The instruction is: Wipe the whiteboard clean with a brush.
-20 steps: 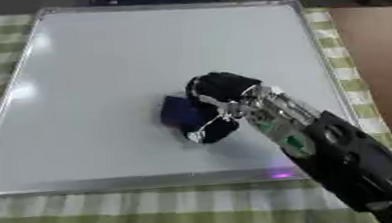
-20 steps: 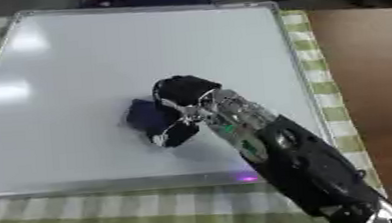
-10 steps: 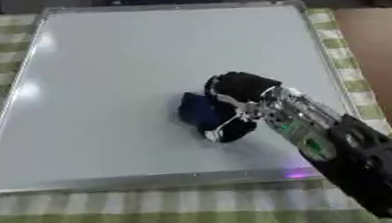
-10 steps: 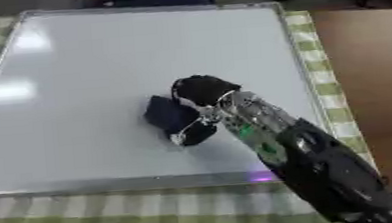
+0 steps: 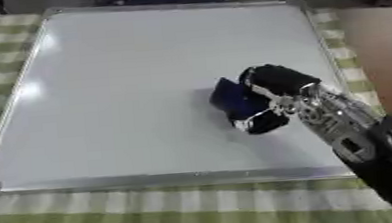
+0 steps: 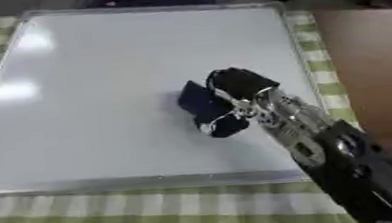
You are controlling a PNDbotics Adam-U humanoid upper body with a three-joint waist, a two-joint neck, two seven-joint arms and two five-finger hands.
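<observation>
Right hand (image 5: 272, 85) is down on the board, black fingers curled over the top of a dark blue brush (image 5: 234, 100) and the thumb tucked in under its near side, so the brush is pinched between them. The brush sits flat against the whiteboard (image 5: 126, 79), right of the board's centre and closer to the right edge than the left, about halfway between the far edge and the near one. The arm runs back from the hand toward the near right corner, silver at the wrist, black beyond, crossing the board's near frame and leaving at the lower right.

The board surface around the brush reads plain white, with bright glare patches up near the far left corner and along the left edge. Whether any faint marks sit under that glare, can't tell. The silver frame runs all the way round. Under the board, a green-and-white checked cloth (image 5: 155, 219) shows along the near side and the left edge, and bare brown tabletop (image 5: 388, 53) lies off to the right.
</observation>
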